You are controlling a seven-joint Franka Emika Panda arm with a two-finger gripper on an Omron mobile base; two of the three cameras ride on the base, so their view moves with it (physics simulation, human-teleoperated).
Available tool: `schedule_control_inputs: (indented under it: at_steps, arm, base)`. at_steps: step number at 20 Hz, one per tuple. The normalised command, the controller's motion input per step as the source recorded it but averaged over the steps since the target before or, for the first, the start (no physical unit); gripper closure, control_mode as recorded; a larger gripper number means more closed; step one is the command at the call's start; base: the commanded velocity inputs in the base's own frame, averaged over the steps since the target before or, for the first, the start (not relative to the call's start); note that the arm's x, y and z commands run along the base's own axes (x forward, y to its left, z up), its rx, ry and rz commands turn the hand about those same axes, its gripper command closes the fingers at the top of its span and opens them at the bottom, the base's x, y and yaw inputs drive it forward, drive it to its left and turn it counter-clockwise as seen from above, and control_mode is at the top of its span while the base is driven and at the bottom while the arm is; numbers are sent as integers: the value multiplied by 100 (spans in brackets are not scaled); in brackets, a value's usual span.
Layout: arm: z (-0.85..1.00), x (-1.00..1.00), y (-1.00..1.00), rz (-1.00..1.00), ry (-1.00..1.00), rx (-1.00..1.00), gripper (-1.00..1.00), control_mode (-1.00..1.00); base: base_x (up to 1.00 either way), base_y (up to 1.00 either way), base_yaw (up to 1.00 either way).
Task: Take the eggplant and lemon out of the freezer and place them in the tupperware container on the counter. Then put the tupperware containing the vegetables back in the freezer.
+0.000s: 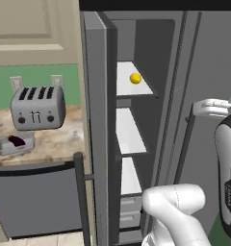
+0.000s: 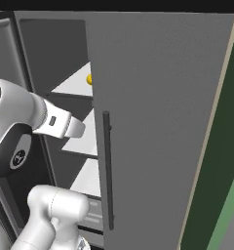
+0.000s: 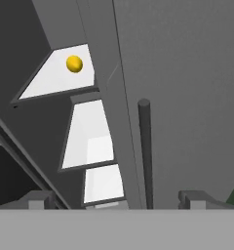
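Note:
The freezer (image 1: 136, 43) stands open, its door (image 1: 96, 120) swung out to the left. The yellow lemon (image 1: 134, 78) lies alone on the top white shelf; the lemon (image 3: 74, 64) is also up and left in the hand view, and half of the lemon (image 2: 89, 78) peeks past a door edge. The dark eggplant (image 1: 15, 140) lies inside the grey tupperware container (image 1: 6, 146) on the marbled counter (image 1: 59, 139). My gripper (image 3: 119, 200) is open and empty, held in front of the freezer well short of the lemon's shelf.
A silver four-slot toaster (image 1: 38, 107) stands behind the container. The wider grey door (image 2: 158, 122) with its dark handle (image 3: 145, 151) is shut to the right of the freezer. Lower shelves (image 1: 129, 129) are bare, with drawers (image 1: 132, 211) below.

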Motion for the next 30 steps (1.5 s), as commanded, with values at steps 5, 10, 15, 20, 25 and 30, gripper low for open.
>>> schedule_control_inputs:
  at_steps: [5,10,15,20,25,30]
  arm:
    - [0,0,0,0,0,0,-100,100]
    - [0,0,0,0,0,0,-100,100]
    - [0,0,0,0,0,0,-100,100]
    - [0,0,0,0,0,0,-100,100]
    - [35,3,14,0,0,0,-100,-100]
    - [23,31,43,0,3,-1,-100,-100]
  base:
    - [35,17,0]
    - [5,0,0]
    - [0,0,0]
    - [2,2,0]
    - [0,0,0]
    - [0,0,0]
